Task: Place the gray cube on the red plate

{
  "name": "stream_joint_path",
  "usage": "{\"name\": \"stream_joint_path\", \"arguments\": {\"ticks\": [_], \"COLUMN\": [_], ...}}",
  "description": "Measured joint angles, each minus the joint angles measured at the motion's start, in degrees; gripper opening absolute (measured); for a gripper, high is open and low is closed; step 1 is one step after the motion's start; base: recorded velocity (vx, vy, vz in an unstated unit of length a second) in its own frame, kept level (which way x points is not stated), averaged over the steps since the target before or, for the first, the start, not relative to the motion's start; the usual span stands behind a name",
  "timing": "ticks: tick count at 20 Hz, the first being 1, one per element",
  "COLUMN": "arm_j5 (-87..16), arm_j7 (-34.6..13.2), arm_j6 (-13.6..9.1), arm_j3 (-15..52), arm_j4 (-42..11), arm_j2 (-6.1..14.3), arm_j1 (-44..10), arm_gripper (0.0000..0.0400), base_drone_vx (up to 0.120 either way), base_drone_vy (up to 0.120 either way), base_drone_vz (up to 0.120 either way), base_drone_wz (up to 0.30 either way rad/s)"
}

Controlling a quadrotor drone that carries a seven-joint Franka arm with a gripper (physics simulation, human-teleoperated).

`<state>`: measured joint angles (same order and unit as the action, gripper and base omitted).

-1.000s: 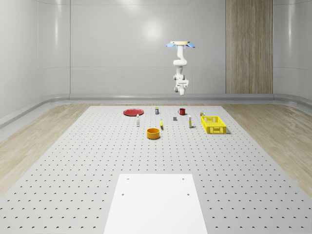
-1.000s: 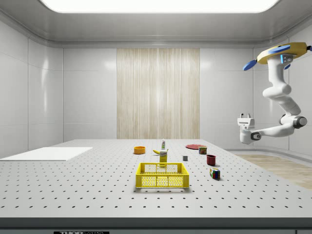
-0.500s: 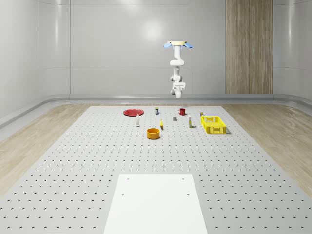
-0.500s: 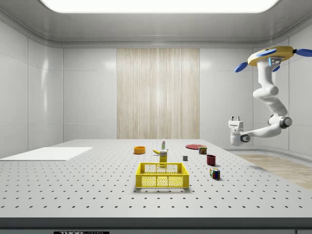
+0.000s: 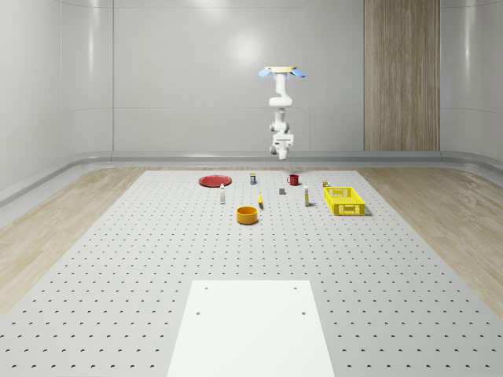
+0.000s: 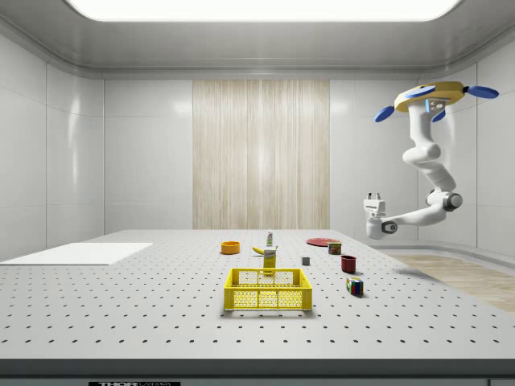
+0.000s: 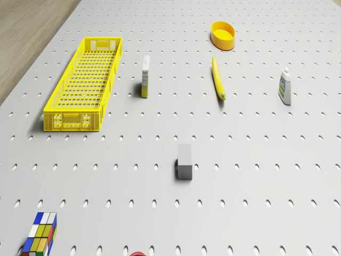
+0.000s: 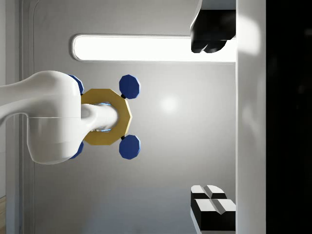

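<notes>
1. One gray cube is seen lying on the perforated bench, apart from everything else, between the red mug and the banana.
2. One red plate is seen at the bench's far side, toward the whole-scene view's left, well apart from the cube.
3. Around the cube are counted one yellow crate, one small carton, one banana, one white bottle, one orange bowl and one colour-puzzle cube.
4. One white sheet is laid on the bench's near end.
5. One drone is seen hovering high beyond the bench's far edge, near the mug's end.
6. The end effector is held well above the bench, pointing upward; its fingers are spread apart, released, with nothing held.
</notes>
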<state>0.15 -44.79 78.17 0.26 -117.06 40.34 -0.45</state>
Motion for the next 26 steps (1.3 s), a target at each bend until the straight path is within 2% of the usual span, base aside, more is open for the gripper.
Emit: {"name": "stream_joint_path", "arguments": {"ticks": [9, 26], "arm_j5": [-0.1, -1.8], "arm_j7": [0.0, -0.2], "arm_j6": [0.4, 1.1], "arm_j3": [0.1, 1.4], "arm_j4": [-0.2, -0.7], "arm_j2": [0.2, 0.8], "arm_j1": [-0.1, -0.5], "arm_gripper": [0.04, 0.04], "base_drone_vx": [0.12, 0.12], "base_drone_vy": [-0.111, 0.0], "base_drone_vz": [0.0, 0.0], "base_drone_wz": [0.0, 0.0]}}
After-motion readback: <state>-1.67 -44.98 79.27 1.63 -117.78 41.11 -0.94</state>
